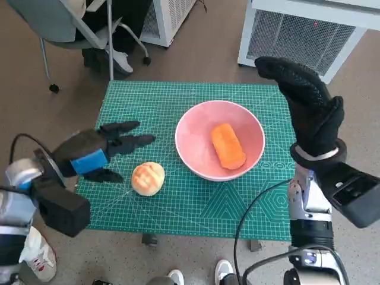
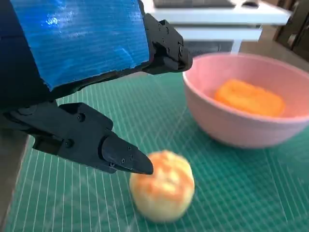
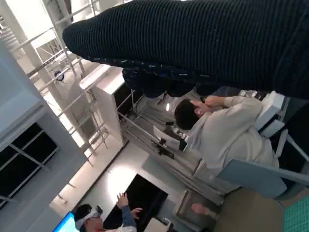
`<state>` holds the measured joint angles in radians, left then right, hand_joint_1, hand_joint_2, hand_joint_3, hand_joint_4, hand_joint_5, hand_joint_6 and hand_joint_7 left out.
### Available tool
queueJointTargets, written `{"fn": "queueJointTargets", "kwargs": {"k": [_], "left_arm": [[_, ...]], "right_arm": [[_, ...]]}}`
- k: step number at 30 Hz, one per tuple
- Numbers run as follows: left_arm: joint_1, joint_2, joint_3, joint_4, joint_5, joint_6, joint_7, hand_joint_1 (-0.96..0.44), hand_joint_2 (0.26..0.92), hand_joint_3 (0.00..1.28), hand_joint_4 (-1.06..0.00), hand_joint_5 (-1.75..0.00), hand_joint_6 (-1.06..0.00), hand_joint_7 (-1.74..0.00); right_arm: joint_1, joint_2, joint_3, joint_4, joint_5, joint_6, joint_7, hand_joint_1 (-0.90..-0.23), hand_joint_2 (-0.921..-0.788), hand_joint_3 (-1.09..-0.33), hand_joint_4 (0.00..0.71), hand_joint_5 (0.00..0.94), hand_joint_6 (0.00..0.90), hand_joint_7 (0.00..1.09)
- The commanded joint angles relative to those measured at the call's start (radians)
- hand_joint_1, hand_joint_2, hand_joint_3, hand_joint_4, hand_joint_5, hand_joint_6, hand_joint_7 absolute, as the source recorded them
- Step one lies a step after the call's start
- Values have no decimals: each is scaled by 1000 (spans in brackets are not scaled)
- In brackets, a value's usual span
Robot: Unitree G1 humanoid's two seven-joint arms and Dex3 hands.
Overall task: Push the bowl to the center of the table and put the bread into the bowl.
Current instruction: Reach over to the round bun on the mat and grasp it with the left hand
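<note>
Nearest you, the left robot hand (image 1: 101, 155) hovers low over the near-left part of the tabletop (image 1: 178, 208), its fingers (image 2: 120, 157) spread apart and holding nothing; you can see in the left wrist view that one fingertip sits just above the round bread roll (image 1: 148, 178) without clearly touching it. The roll, pale with a golden crust, lies on the green cutting mat (image 1: 148, 107) just beside that hand and a little short of the bowl. Next item: the pink bowl (image 1: 193, 155), standing upright about mid-tabletop, slightly to your right of the roll and apart from it. Inside it lies an orange oblong piece of bread (image 1: 228, 145), resting on the bowl's floor. Further right, the right robot hand (image 1: 309, 104) in its black knitted glove is raised above the tabletop's right edge, fingers curved and together, empty. Beyond the tabletop you have a chair (image 1: 71, 27) on castors with a person's legs, and white slatted units (image 1: 303, 35) on the floor. The right wrist view shows a seated person (image 3: 217, 133).
</note>
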<state>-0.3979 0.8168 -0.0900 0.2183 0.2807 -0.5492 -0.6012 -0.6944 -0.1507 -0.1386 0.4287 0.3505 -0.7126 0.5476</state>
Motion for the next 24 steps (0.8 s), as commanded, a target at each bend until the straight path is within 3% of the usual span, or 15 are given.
{"fn": "queueJointTargets", "kwargs": {"k": [1, 7, 18, 24], "left_arm": [[12, -19, -27, -8, 35, 28, 8, -293, 814, 0, -295, -18, -388, -79], [-7, -51, -75, 32, 67, 57, 1, -292, 816, 1, -334, -25, -407, -83], [-82, -118, -169, 210, 103, 49, -8, -240, 825, 3, -407, -31, -455, -104], [-116, -155, -197, 317, 127, 25, 24, -157, 862, 15, -499, -50, -519, -154]], "right_arm": [[-5, -2, -2, 29, 18, 6, 28, -550, -921, -816, 58, 283, -1, 604], [-6, -3, -5, 31, 30, 11, 49, -542, -921, -816, 5, 386, -1, 616], [4, -6, -6, 9, 34, 23, 59, -555, -921, -823, -1, 394, -1, 621], [8, -10, -8, -4, 33, 26, 56, -562, -921, -826, -1, 395, -1, 623]]}}
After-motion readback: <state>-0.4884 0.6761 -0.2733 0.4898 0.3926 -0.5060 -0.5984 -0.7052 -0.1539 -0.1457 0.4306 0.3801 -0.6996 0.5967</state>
